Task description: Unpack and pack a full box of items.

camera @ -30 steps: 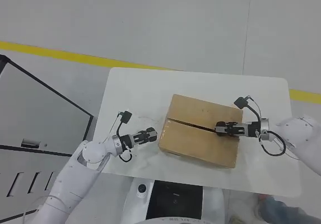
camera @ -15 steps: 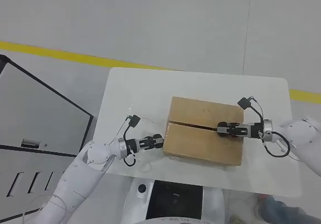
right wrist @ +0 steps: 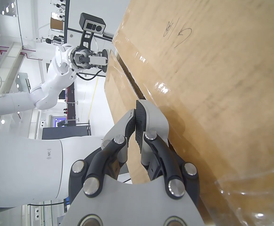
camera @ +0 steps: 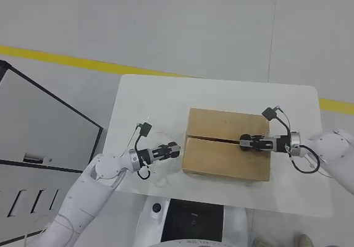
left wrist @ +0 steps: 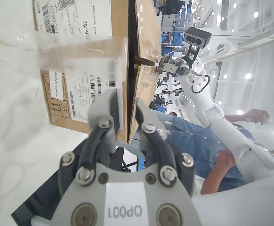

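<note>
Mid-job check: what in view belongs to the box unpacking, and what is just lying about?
Belongs to the job:
cardboard box
clear tape across the box's end
left gripper, open at that end
right gripper, shut at the top seam
white table under the box

Just lying about:
black-framed grey unit beside the table
yellow floor line

Left claw (left wrist: 126,99) agape, right claw (right wrist: 137,110) closed.

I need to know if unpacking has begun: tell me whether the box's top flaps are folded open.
No, the box has both top flaps lying flat, with only a narrow dark seam between them.
</note>
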Controlling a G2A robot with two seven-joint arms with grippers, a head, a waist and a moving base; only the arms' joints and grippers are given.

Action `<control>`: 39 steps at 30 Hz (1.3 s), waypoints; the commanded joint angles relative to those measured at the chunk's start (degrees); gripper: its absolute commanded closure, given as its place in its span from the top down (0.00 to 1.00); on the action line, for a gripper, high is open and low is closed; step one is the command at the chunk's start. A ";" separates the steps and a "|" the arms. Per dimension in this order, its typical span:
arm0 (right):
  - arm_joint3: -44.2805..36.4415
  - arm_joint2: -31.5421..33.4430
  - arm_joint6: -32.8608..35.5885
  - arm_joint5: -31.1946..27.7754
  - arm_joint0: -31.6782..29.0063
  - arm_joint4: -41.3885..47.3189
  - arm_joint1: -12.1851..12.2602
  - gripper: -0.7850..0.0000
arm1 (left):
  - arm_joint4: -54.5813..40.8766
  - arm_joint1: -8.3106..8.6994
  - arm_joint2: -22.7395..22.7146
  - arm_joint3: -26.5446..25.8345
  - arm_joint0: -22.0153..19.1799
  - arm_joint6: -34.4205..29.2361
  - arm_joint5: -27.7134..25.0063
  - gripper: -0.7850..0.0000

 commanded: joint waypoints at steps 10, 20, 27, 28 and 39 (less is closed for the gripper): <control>0.00 0.00 0.00 0.00 0.00 0.00 0.00 0.00 | 0.00 0.00 0.00 0.00 0.00 0.01 -0.01 1.00; 0.00 0.00 0.00 0.00 0.00 0.00 0.00 0.38 | 0.00 0.00 0.00 0.00 0.00 0.01 -0.01 1.00; 0.00 0.00 0.00 0.00 0.00 0.00 0.00 1.00 | -0.79 0.01 -0.42 0.18 0.59 1.10 -0.46 1.00; 0.00 0.00 0.00 0.00 0.00 0.00 0.00 1.00 | -0.94 0.05 -0.85 0.41 0.90 1.96 -0.84 1.00; -3.24 4.76 -3.59 -3.76 -3.25 -1.17 0.69 1.00 | -6.72 -0.58 -0.73 6.85 1.69 6.66 -1.09 1.00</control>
